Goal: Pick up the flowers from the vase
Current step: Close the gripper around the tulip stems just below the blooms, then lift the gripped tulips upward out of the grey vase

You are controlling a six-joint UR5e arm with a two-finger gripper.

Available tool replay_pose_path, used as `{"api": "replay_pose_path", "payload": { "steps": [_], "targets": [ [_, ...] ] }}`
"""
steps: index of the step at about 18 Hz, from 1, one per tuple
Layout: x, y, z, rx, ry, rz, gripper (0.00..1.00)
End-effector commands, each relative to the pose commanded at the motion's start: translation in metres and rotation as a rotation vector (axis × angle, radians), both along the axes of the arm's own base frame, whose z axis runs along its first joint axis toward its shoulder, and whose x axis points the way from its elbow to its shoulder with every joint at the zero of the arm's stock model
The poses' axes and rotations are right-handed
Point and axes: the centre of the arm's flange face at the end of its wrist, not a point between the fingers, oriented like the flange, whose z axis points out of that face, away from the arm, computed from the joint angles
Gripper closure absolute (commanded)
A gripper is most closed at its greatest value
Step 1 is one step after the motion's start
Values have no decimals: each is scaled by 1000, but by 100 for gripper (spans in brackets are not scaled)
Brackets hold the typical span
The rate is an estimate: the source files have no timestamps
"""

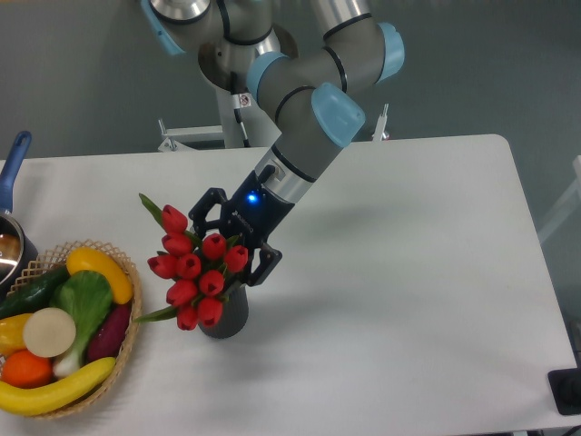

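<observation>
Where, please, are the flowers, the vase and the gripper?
flowers (195, 272), fixed camera, a middle red bloom.
vase (231, 318), fixed camera, its dark ribbed wall.
gripper (229, 247), fixed camera, between the fingertips.

Glossy red flowers (195, 272) fill a matt grey vase (227, 316) beside a rough woven basket (127, 336).

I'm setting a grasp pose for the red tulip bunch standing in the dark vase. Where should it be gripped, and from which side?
Probably at the stems just above the vase mouth, below the red heads of the flowers. Come from behind and right, where the gripper is: the heads lean left toward the basket, leaving that side more open.
</observation>
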Motion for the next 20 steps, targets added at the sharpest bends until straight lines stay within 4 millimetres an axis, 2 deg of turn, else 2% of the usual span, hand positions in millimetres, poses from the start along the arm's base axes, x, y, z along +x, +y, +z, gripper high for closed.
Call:
{"api": "replay_pose_path", "payload": {
  "steps": [8,9,14,20],
  "targets": [
    [-2,2,3,4,5,1,46],
    [-2,2,3,5,4,1,52],
    [-5,-1,12,27,-16,16,53],
    [-2,-4,32,59,-48,42,53]
  ]
}}
